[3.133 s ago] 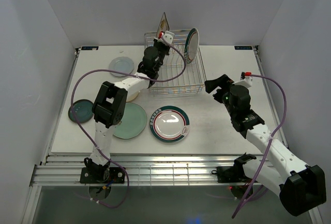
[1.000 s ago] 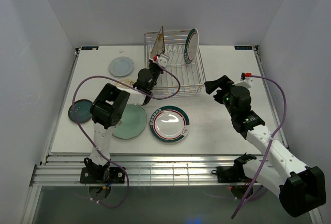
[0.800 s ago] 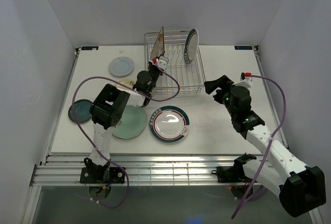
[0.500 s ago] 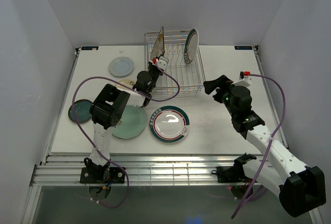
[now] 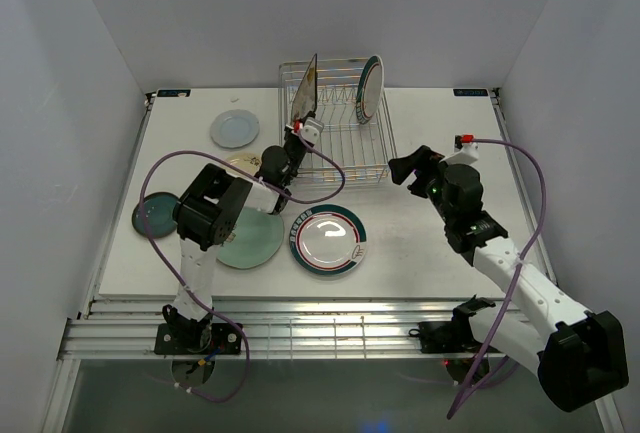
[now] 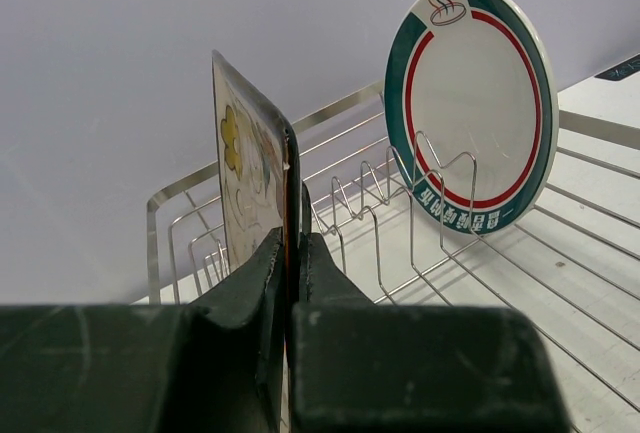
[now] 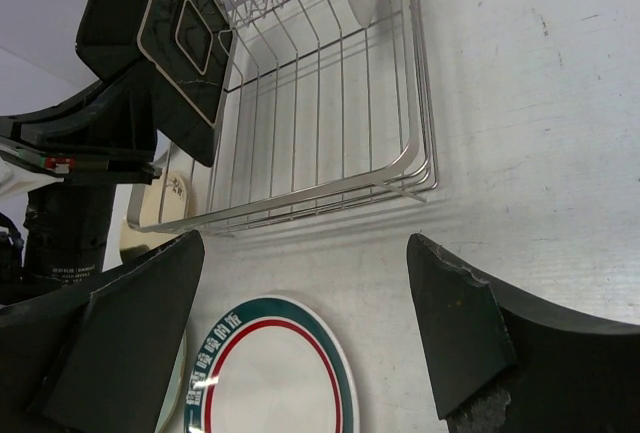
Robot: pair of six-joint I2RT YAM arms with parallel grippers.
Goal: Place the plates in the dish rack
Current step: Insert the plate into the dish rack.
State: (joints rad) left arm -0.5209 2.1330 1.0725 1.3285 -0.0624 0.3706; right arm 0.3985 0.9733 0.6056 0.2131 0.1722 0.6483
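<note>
A square floral plate (image 5: 306, 86) stands on edge over the left end of the wire dish rack (image 5: 350, 158). My left gripper (image 5: 300, 119) is shut on its lower edge. In the left wrist view the plate (image 6: 243, 178) sits pinched between the dark fingers (image 6: 330, 283). A white plate with a teal-red rim (image 5: 370, 86) leans upright in the rack's far right corner (image 6: 470, 103). Its twin (image 5: 328, 240) lies flat on the table (image 7: 265, 383). My right gripper (image 5: 404, 167) hangs open and empty near the rack's right side (image 7: 310, 323).
On the table left of the rack lie a pale green plate (image 5: 252, 240), a dark teal plate (image 5: 150, 215), a blue-grey plate (image 5: 234, 129) and a cream plate (image 5: 238, 164) partly under my left arm. White walls enclose the table.
My left wrist has drawn back and down toward the near left, the square plate still in its grip. My right gripper has shifted slightly left toward the rack.
</note>
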